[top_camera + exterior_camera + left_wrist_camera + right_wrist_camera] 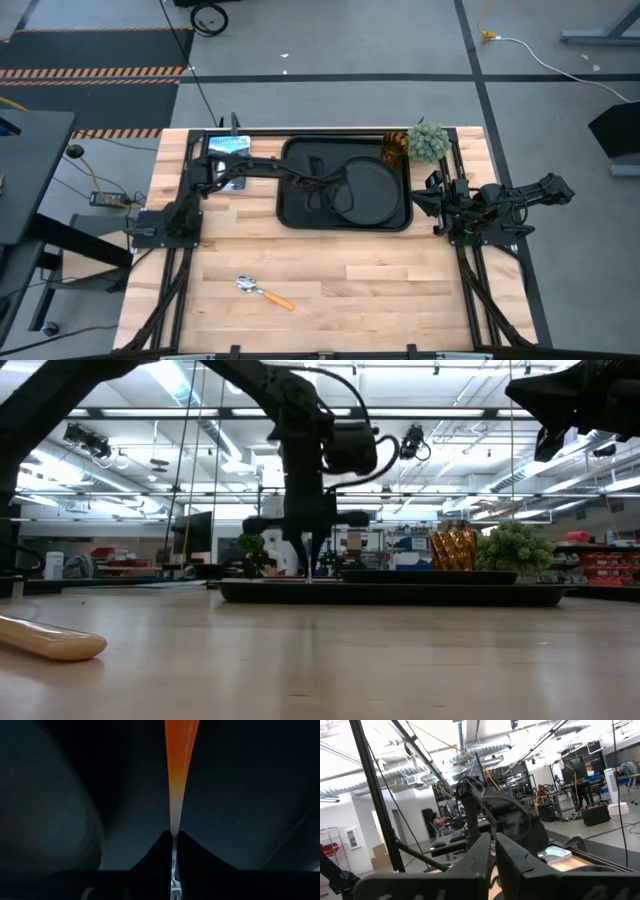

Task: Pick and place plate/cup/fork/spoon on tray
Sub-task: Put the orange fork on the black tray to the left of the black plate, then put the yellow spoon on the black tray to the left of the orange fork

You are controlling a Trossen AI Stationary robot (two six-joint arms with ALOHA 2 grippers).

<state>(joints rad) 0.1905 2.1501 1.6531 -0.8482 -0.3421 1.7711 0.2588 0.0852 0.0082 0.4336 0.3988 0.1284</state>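
The black rectangular tray [300,205] lies at the table's far middle. The round black plate [372,190] lies on its right half, and the amber cup [393,149] stands at its far right corner. My left gripper [320,186] hangs over the tray's middle, pointing down, shut on the fork [179,765]. The fork's silver end points down toward the tray. The spoon [262,291] lies flat on the bare table near the front. My right gripper [433,196] waits shut and empty at the tray's right, off the tray. My left gripper pinches the fork's silver metal part [174,822], just behind the orange handle, between its two fingers [192,851]. The fingers come from above, pointing down, and lie along the fork. The fork hangs below them over the tray [308,573]. I cannot tell whether its end touches the tray.
A green plant ball [429,140] stands just beyond the tray's far right corner, next to the cup. A flat book-like thing [228,146] lies at the table's far left. Bare wood lies between the tray and the table's near edge, around the spoon.
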